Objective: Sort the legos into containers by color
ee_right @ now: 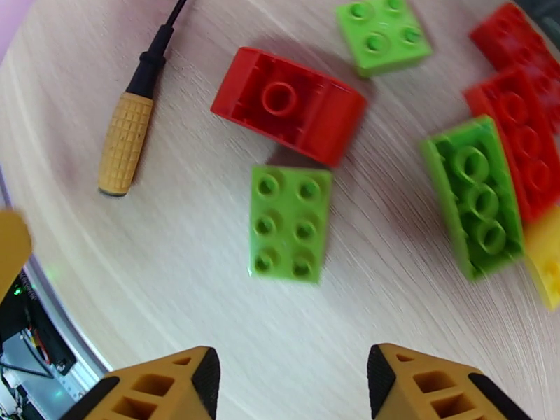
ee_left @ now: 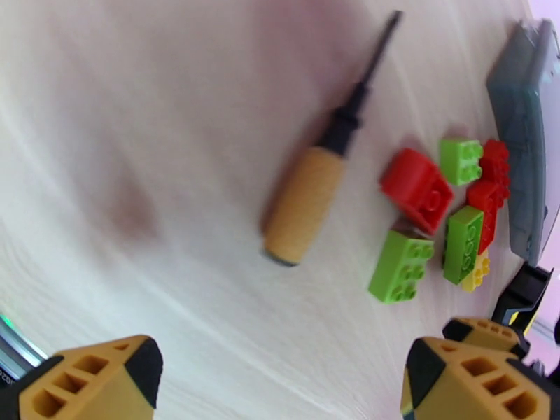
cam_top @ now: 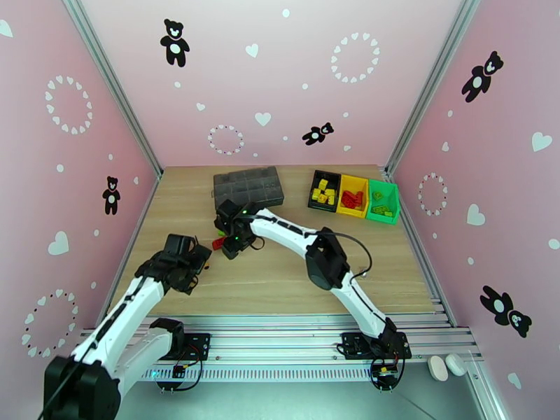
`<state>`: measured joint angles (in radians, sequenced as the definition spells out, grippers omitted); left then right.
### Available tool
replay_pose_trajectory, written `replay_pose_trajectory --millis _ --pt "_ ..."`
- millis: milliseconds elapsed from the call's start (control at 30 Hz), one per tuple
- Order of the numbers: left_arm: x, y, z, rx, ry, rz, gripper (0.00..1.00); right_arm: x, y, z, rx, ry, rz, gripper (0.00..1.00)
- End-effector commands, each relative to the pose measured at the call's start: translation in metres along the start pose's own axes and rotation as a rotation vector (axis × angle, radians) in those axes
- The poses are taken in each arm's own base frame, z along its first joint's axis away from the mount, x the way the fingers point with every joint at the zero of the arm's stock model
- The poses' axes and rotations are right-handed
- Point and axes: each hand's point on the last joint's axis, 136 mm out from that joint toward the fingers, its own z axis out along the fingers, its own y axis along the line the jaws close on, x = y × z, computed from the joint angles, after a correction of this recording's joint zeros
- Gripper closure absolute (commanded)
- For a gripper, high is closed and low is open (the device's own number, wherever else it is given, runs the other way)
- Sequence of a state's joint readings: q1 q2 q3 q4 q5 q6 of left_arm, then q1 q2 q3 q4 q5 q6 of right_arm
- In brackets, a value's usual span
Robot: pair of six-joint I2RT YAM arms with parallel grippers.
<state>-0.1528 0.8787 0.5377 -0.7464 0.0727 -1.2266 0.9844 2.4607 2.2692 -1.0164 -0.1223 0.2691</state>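
A pile of legos lies beside the grey organizer: a lime green two-by-three brick (ee_right: 290, 222), an overturned red brick (ee_right: 288, 105), a small green square (ee_right: 381, 33), a long green brick (ee_right: 474, 197), red bricks (ee_right: 525, 145) and a yellow one (ee_right: 546, 257). My right gripper (ee_right: 290, 386) hovers open just short of the two-by-three brick, nothing between its fingers. My left gripper (ee_left: 280, 386) stands wide open over bare table, near the same pile (ee_left: 417, 189). The containers stand at the back right: black (cam_top: 324, 190) with yellow legos, yellow (cam_top: 352, 196) with red, green (cam_top: 383, 201) with green.
A wooden-handled screwdriver (ee_left: 308, 194) lies left of the pile. The flat grey organizer box (cam_top: 248, 187) sits just behind the pile, close to the right gripper (cam_top: 229, 248). Pink walls close in three sides.
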Motion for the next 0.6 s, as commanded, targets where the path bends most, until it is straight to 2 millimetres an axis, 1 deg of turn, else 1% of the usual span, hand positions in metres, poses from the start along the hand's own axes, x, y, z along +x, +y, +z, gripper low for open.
replay_pose_trajectory --millis 0,133,267,400,567 --pt "0.007 0.017 -0.003 -0.011 0.026 -0.066 0.02 0.010 -0.001 0.021 0.050 0.065 -0.017 0.44" --pt "0.010 0.027 -0.006 -0.017 0.028 -0.081 0.02 0.009 -0.006 0.037 0.077 0.068 0.002 0.45" --pt "0.011 0.029 -0.010 -0.027 0.030 -0.070 0.02 0.005 -0.007 0.048 0.078 0.067 0.015 0.45" --pt "0.010 0.026 -0.012 -0.028 0.028 -0.056 0.01 0.004 -0.013 0.056 0.113 0.069 0.025 0.46" --pt "0.007 0.020 -0.013 -0.036 0.028 -0.031 0.02 0.003 -0.014 0.060 0.117 0.067 0.025 0.49"
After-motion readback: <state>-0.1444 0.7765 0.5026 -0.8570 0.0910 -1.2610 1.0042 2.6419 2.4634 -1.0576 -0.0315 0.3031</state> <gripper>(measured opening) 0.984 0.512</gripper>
